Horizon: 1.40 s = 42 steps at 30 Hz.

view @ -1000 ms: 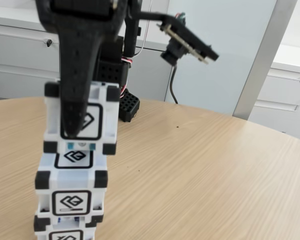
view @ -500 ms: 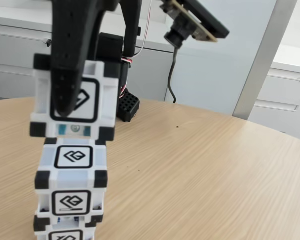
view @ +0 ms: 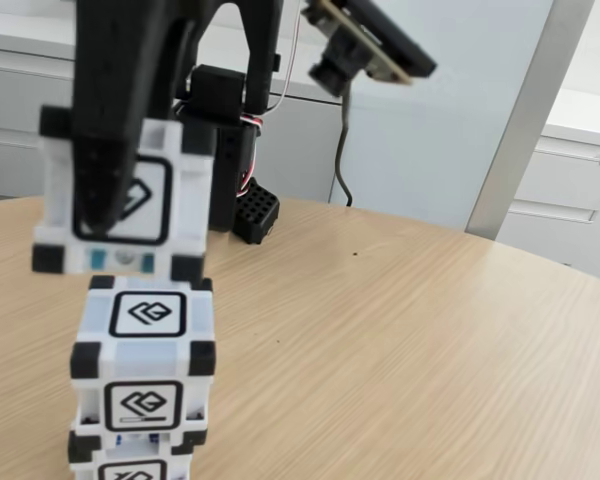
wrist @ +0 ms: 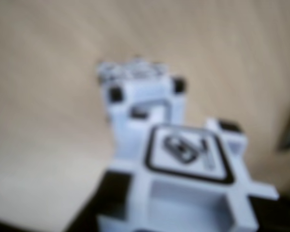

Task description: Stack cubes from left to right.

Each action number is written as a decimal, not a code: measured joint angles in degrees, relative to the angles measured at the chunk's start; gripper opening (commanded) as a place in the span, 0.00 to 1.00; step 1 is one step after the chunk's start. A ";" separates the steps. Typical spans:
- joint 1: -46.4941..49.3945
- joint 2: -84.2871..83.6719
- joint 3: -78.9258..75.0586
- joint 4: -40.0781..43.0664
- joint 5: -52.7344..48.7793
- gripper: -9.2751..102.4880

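One boxy white plastic cube (view: 120,195) in the black claw (view: 105,215) — above two stacked cubes (view: 145,365).

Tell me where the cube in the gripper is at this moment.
In the fixed view the held cube is at the left, clamped by the gripper, just above the stacked cubes and offset to their left, over the wooden table.
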 measured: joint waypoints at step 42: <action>0.18 3.25 -0.62 1.85 -2.46 0.35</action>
